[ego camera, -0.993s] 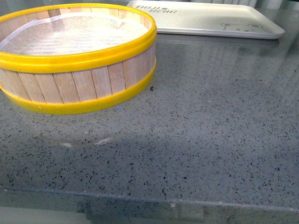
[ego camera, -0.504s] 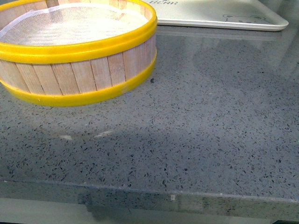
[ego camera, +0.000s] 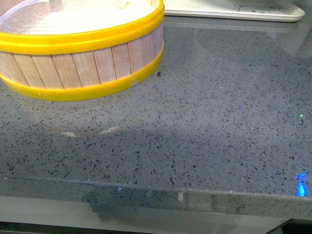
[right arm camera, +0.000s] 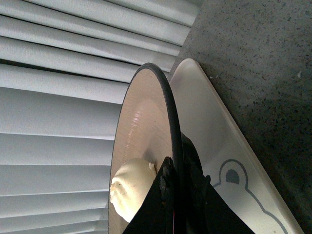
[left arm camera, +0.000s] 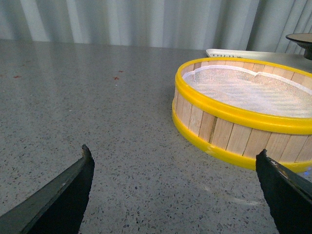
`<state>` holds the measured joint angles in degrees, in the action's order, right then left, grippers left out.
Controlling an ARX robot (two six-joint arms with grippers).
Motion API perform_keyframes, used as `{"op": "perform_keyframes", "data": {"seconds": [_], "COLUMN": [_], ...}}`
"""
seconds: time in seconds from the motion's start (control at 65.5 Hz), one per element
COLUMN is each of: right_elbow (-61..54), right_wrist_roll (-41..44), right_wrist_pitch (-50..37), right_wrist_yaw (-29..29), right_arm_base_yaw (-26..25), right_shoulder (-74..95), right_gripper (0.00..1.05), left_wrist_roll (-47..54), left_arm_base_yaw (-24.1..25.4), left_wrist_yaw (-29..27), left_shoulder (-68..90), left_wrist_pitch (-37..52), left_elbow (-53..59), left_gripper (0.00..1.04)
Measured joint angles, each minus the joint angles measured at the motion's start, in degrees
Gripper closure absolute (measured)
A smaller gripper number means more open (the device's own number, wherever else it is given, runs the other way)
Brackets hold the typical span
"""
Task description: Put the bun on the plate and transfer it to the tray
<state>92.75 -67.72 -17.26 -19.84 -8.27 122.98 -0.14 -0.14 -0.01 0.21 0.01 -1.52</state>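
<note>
Basket and tray nearer top edge (counter open)

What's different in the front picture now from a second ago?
Only the front view shifted: the steamer basket and tray sit higher in the picture, and more of the counter's front edge shows. A blue glint appeared. Neither moved on the counter.

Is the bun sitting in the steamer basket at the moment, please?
No, the bun rests on the plate that the right gripper pinches by the rim, and the steamer basket holds only a white liner.
</note>
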Motion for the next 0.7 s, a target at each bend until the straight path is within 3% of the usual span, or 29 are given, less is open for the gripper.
{"op": "perform_keyframes", "data": {"seconds": [0.703], "right_elbow": [3.6], "right_wrist_roll": [3.1], "right_wrist_pitch": [3.8], "right_wrist_yaw": [-0.2], "right_arm_base_yaw": [2.3], "right_shoulder": [3.7], "right_gripper": [1.02], "left_wrist_roll": [0.0], "left_arm_base_yaw": [0.0], "left_wrist_yaw": [0.0], "left_shoulder": [0.0], "left_wrist_pitch": [0.0], "left_elbow": [0.0], "left_gripper": [0.07]}}
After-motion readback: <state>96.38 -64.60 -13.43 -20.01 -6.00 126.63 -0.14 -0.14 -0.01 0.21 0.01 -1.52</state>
